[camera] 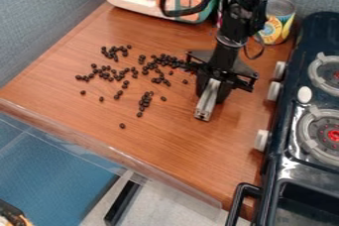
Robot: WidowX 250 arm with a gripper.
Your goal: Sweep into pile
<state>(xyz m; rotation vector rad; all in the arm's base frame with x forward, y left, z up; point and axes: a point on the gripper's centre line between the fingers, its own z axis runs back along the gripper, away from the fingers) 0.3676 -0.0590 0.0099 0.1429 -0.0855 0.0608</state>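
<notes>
The black balls point(126, 83) lie all over, left of the gripper point(212, 93), which pinches a grey bar point(208, 102). Most sweeping looks undone.

Toy microwave point(126, 5) cut off above (stove point(324, 102), right).

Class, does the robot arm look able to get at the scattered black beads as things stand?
Probably yes: the pincer, with a pale bar in it, hangs beside the beads, with nothing visible between.
</notes>
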